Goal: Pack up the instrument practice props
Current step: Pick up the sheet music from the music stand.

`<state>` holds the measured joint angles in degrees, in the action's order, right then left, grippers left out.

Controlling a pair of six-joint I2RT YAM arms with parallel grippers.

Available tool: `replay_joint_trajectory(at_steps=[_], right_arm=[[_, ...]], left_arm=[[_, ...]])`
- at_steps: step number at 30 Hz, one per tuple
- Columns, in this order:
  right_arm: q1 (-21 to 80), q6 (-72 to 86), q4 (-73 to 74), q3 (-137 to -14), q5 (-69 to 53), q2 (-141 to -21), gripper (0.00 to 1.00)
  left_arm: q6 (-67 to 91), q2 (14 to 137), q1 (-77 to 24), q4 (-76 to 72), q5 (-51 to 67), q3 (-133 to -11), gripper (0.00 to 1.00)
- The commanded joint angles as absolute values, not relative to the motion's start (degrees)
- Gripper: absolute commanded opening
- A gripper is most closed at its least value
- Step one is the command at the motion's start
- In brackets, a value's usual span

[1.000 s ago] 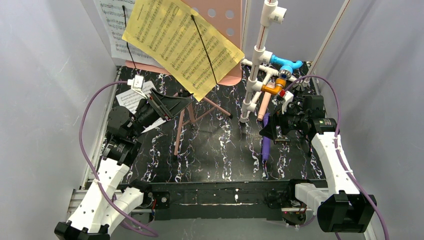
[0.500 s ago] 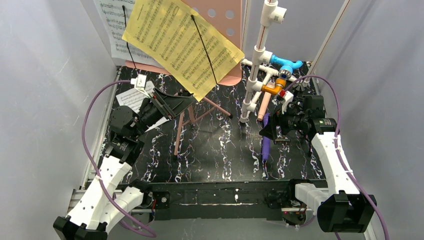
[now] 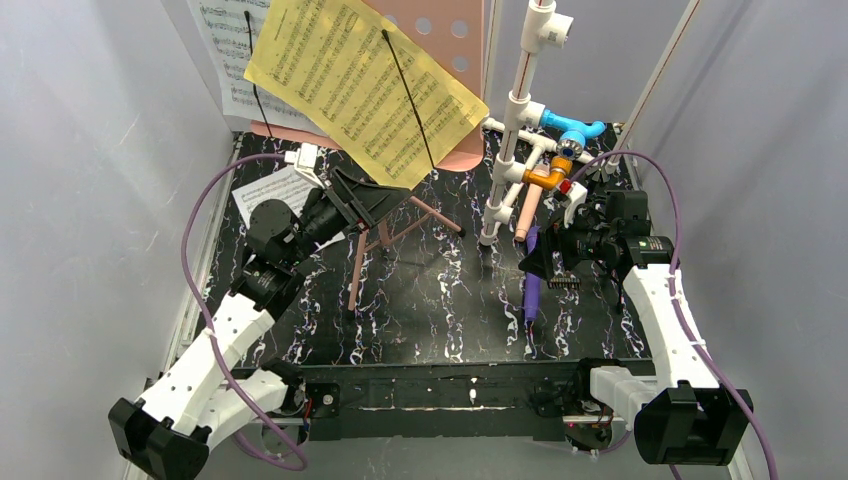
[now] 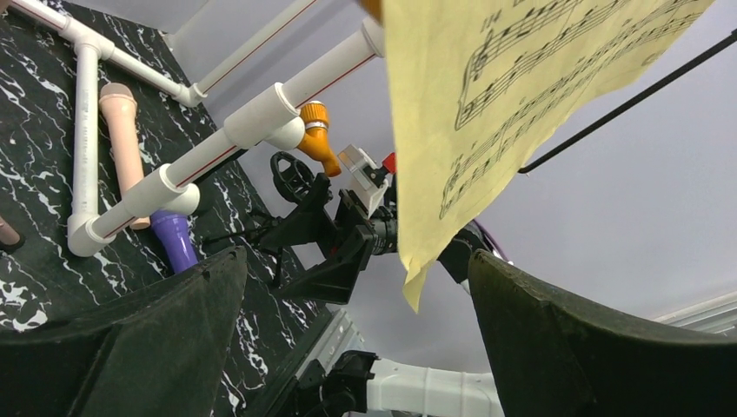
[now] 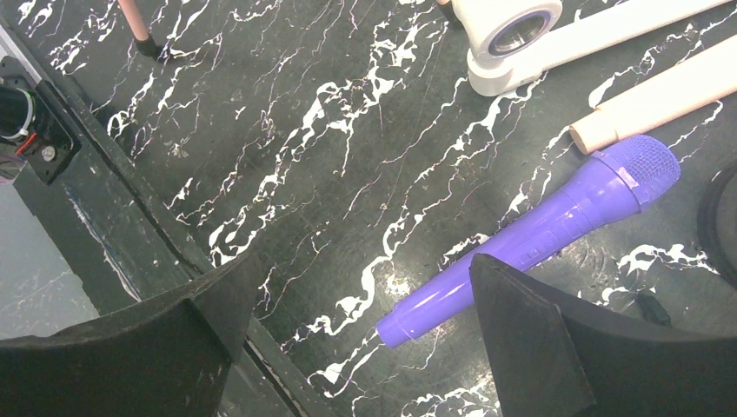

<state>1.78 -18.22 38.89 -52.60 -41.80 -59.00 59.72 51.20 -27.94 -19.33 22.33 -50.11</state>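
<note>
Left gripper: jaws wide apart, empty, raised beneath hanging corner of yellow music page, likely lined up to pinch it off pink perforated holder. Page printed with staves, pinned under thin black wire arm, at back centre. Right gripper: jaws wide apart, empty, poised over purple microphone, lying flat on marbled table beside beige microphone, near white pipe frame

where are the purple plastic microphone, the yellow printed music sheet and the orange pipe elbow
purple plastic microphone (image 5: 530, 243), right wrist view, middle of its handle
yellow printed music sheet (image 3: 355, 90), top view, centre of the page
orange pipe elbow (image 3: 548, 178), top view, its bend
</note>
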Motion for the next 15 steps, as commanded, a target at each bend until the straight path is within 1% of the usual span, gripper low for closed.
replay_joint_trajectory(at_steps=[1,7,15], right_arm=[[1.3,-18.0,37.5,-52.4,-43.1,-59.0,1.00],[1.2,-18.1,37.6,-52.5,-43.1,-58.8,1.00],[1.2,-18.0,37.7,-52.6,-43.3,-58.9,1.00]], left_arm=[[57.2,52.0,-30.4,-22.4,18.4,-54.0,0.98],[56.7,51.4,-32.0,-22.9,16.0,-54.8,0.98],[56.3,46.1,-32.0,-23.7,5.5,-53.2,0.98]])
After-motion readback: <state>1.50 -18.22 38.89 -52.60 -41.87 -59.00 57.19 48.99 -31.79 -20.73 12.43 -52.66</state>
